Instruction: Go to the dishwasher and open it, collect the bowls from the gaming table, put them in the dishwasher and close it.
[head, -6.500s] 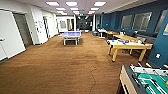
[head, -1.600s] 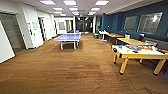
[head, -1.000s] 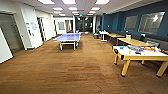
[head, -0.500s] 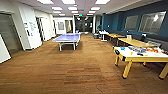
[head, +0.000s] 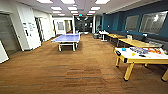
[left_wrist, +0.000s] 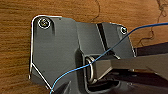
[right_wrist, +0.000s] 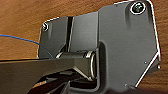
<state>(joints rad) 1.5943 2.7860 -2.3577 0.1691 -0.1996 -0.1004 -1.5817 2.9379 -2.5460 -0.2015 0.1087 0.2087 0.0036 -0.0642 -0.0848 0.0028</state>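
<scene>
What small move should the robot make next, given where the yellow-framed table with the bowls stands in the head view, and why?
Probably a slight turn to the right while driving forward. The white-topped, yellow-legged gaming table stands ahead on the right, with the small bright blue bowl and the smaller yellow bowl on its near end, and brown carpet lies between it and the robot.

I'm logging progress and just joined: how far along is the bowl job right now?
Nothing visible confirms the dishwasher step. In hand: the robot is out on the brown carpet, with the gaming table ahead on the right. The blue bowl and the yellow bowl sit on its white top, uncollected. Left: collecting both bowls, loading them and closing the dishwasher.
</scene>
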